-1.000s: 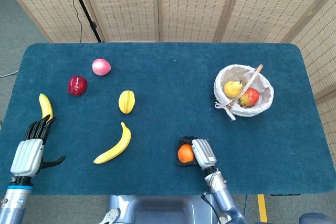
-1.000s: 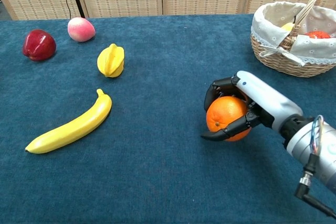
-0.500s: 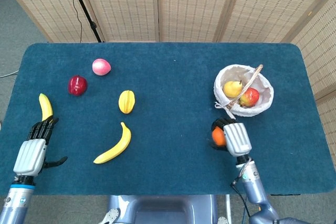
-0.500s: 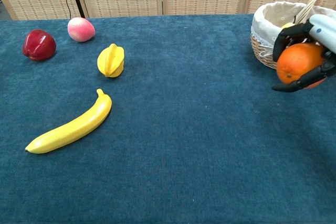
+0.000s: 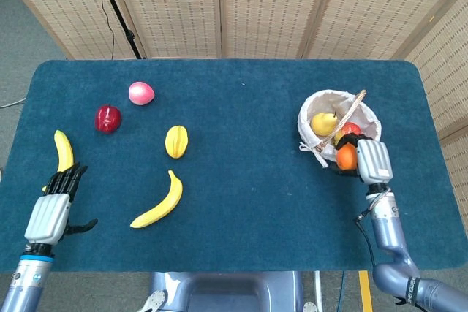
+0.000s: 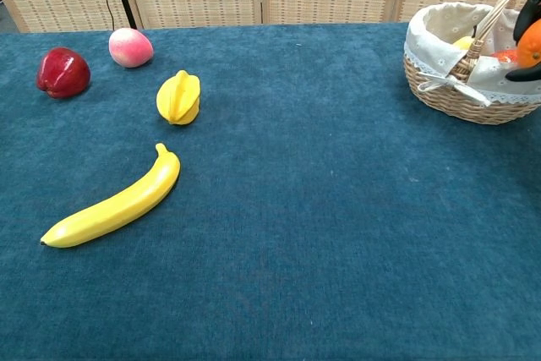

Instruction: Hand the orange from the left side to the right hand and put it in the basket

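Note:
My right hand (image 5: 363,160) grips the orange (image 5: 346,156) and holds it above the near rim of the white-lined wicker basket (image 5: 319,105). The chest view catches only a sliver of the orange (image 6: 532,42) and dark fingertips at the right edge, over the basket (image 6: 461,97). Inside the basket lie a yellow pear (image 5: 323,123) and a red apple (image 5: 352,128). My left hand (image 5: 50,207) hovers at the table's front left corner, fingers apart and holding nothing.
On the left half of the blue table lie a long banana (image 5: 160,202), a yellow starfruit (image 5: 176,141), a red apple (image 5: 107,118), a pink peach (image 5: 141,93) and a small banana (image 5: 63,149) just beyond my left hand. The basket handle (image 5: 344,123) arches diagonally over it.
My right hand has carried the orange from the table's front middle up and rightward to the basket's near rim. My left hand has drifted slightly to the right.

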`<state>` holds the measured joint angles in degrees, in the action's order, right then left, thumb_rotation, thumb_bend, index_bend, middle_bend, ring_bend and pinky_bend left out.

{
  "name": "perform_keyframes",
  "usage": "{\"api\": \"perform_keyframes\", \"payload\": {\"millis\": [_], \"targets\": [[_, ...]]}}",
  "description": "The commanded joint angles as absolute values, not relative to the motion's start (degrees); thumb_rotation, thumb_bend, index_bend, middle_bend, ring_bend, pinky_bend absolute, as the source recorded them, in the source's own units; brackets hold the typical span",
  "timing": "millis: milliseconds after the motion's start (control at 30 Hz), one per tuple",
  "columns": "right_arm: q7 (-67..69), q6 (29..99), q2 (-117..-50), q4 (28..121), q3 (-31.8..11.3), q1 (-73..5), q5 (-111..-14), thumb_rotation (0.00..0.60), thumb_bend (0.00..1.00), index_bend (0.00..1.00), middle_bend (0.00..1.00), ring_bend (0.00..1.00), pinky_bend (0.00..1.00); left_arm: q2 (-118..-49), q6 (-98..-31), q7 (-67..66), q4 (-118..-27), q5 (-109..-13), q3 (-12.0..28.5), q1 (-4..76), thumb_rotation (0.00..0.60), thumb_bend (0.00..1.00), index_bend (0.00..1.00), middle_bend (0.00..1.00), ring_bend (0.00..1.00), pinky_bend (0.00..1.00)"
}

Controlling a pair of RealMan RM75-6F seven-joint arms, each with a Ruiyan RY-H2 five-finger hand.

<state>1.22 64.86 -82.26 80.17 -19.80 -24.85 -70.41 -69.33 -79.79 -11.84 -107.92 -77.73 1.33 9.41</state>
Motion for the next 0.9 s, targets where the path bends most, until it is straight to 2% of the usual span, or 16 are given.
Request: {"api": "perform_keyframes", "payload": {"millis": [33, 433, 667, 900], "targets": [[3.7, 61.6, -80.4, 77.4, -21.6, -26.4, -67.8, 0.600, 0.11, 0.75, 0.67, 0.70, 0.73, -69.4, -79.7, -12.0, -107.9, -77.6, 1.3, 9.4, 0.600, 0.05, 0.06, 0.00, 0.00, 0.00], [10.4, 57.2, -78.0, 73.2, -25.5, -27.7, -60.8, 0.600, 0.11, 0.75, 0.68, 0.70, 0.73, -70.1, -78.8, -13.4, -108.0, -77.8, 1.0, 9.6, 0.600, 0.05, 0.06, 0.00, 0.00, 0.00], [16.3, 55.2, -79.5, 70.9, -28.1, -27.9, -55.3, 0.600, 0.11, 0.75, 0.68, 0.70, 0.73, -70.4, -78.8, -14.1, -108.1, -78.2, 0.7, 9.6, 0.600, 0.05, 0.06, 0.00, 0.00, 0.00], [20.8, 54.2, -81.4, 70.1, -29.2, -28.4, -53.8, 0.600, 0.11, 0.75, 0.68, 0.70, 0.73, -70.6, -78.4, -14.5, -108.1, -78.1, 0.6, 9.7, 0.600, 0.05, 0.06, 0.00, 0.00, 0.00]]}}
